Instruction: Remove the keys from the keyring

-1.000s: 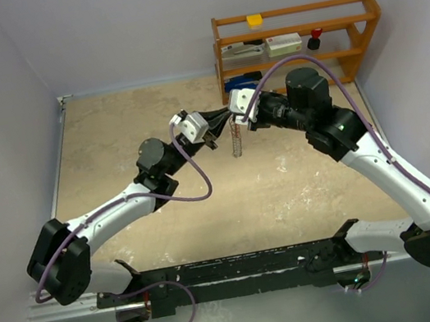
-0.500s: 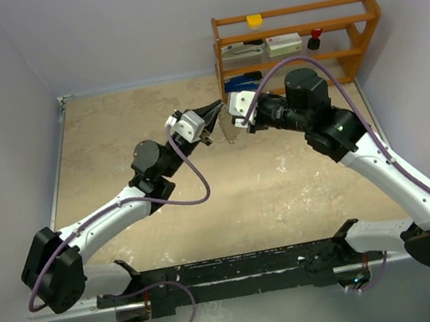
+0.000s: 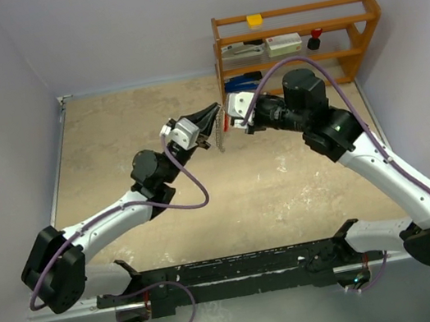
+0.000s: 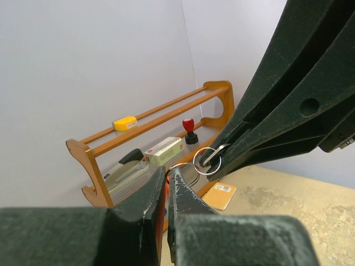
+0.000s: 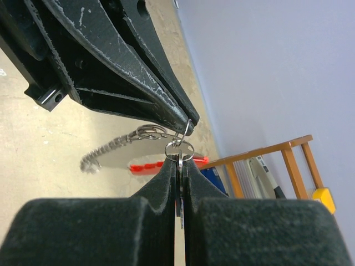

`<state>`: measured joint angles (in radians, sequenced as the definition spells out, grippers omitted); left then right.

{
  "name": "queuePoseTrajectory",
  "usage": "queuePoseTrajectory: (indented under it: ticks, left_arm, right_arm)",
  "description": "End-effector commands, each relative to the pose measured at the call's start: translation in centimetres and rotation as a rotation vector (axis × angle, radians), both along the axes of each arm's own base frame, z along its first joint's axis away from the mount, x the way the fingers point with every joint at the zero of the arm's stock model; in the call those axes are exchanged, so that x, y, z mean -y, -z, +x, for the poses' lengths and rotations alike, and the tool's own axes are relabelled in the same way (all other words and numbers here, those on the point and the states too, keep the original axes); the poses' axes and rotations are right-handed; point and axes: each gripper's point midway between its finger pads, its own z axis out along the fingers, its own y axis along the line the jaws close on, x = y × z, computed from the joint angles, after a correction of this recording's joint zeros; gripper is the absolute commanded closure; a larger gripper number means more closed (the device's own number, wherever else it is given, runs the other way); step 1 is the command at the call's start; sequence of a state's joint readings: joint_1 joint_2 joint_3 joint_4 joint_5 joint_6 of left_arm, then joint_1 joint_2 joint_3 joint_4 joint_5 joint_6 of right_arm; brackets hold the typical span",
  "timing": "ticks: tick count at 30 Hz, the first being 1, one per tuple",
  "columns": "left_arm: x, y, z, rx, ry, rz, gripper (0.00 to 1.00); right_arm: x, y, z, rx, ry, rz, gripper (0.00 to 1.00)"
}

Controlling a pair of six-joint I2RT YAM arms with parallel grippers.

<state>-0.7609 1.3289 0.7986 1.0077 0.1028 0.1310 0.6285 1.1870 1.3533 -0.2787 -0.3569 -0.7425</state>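
Two-arm rig over a sandy, scuffed table [image 3: 111,138], pale lilac walls all round, wooden shelf [image 3: 313,5] in the back right corner holding a yellow block, some boxes and a red-topped stamp.

Up in the air near that shelf: left gripper [image 4: 167,174] and right gripper [image 5: 179,165] tip to tip, both pinched tight. Right one clamped on the keys [image 5: 180,205], with a silver blade poking out between the fingers. Left one clamped on the keyring [image 5: 147,165], probably by a small wire loop, though hard to be sure from either wrist view. Red strip and chain dangling underneath.

Versus a second ago: a shift of the whole meeting point left and toward the back wall, left elbow swung slightly out with it, chain looking about as long but a bit slanted from above instead of hanging straight.

Hidden stuff: key heads buried inside the right fingers, key count unreadable.
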Motion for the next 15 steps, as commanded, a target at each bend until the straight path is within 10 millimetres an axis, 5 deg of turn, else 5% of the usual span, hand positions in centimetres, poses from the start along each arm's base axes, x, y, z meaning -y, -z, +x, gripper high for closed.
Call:
queuePoseTrajectory:
  ticks: [1,15]
  left_arm:
    - [-3.2,-1.8,0.5,0.036,-0.113,-0.113,1.00]
    - [-5.4,-3.9,-2.5,0.148,-0.094,-0.185,1.00]
  right_arm:
    - [-0.4,-2.6,-1.1,0.045,-0.036,0.082,1.00]
    - [-3.0,-6.1,-1.6,-0.037,-0.111,0.346,1.00]
